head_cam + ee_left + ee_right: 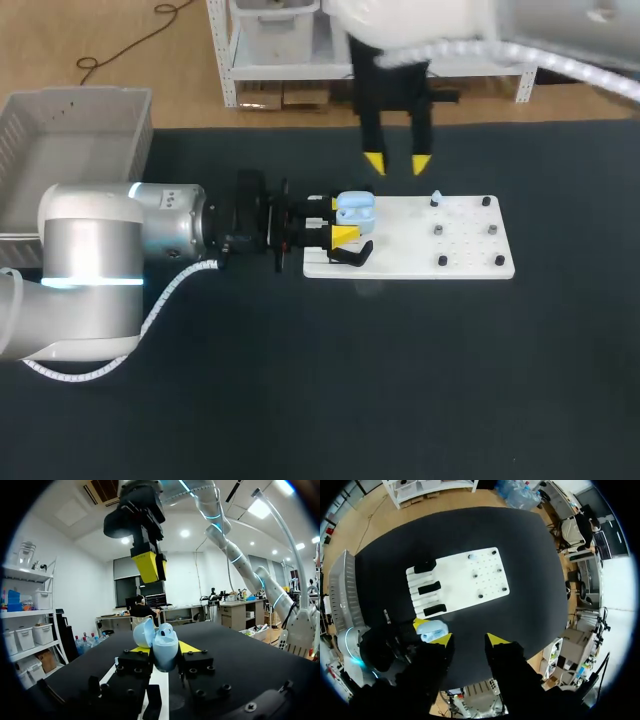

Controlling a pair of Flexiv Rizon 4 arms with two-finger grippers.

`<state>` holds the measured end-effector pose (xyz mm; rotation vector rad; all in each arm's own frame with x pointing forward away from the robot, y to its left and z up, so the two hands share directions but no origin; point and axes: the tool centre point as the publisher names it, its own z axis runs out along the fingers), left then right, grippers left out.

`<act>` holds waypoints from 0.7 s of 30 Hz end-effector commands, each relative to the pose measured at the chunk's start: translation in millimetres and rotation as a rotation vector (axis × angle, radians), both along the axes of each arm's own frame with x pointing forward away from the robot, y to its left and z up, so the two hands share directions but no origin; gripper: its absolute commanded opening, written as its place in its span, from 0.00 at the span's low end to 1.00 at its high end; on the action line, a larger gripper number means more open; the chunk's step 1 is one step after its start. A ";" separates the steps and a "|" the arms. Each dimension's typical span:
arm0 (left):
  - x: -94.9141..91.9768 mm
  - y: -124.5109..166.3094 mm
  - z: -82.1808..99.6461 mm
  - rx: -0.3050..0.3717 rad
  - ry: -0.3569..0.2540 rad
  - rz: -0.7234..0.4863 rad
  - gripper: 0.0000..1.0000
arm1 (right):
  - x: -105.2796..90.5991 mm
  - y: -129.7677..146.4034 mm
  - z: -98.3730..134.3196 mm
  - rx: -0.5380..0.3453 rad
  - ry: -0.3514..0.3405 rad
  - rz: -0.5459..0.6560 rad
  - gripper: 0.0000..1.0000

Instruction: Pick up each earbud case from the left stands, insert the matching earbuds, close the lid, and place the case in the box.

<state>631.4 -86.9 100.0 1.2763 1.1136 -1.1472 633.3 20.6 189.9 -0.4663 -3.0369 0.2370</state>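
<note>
Left gripper [338,221] clamps a lid-up pale blue plastic earbud case [354,208] at the flat white board's [465,252] left end, while right gripper [397,162] hangs spread beyond it.

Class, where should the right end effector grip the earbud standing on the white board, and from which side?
Probably its top, from straight above: the earbud sticks up from the board with free space around it, and the right end effector hangs open, pointing down.

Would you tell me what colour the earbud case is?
Light blue; the left wrist view shows the earbud case best.
</note>
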 end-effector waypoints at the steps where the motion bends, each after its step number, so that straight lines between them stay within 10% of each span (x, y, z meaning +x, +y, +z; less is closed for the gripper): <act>1: -0.2 -0.3 -5.4 -0.014 -0.002 0.002 0.00 | -12.7 -49.1 -5.3 0.367 -0.236 0.020 0.38; 21: -0.2 -0.3 -5.4 -0.014 -0.002 0.002 0.00 | 70.7 -69.1 -68.1 0.383 -0.129 0.210 0.49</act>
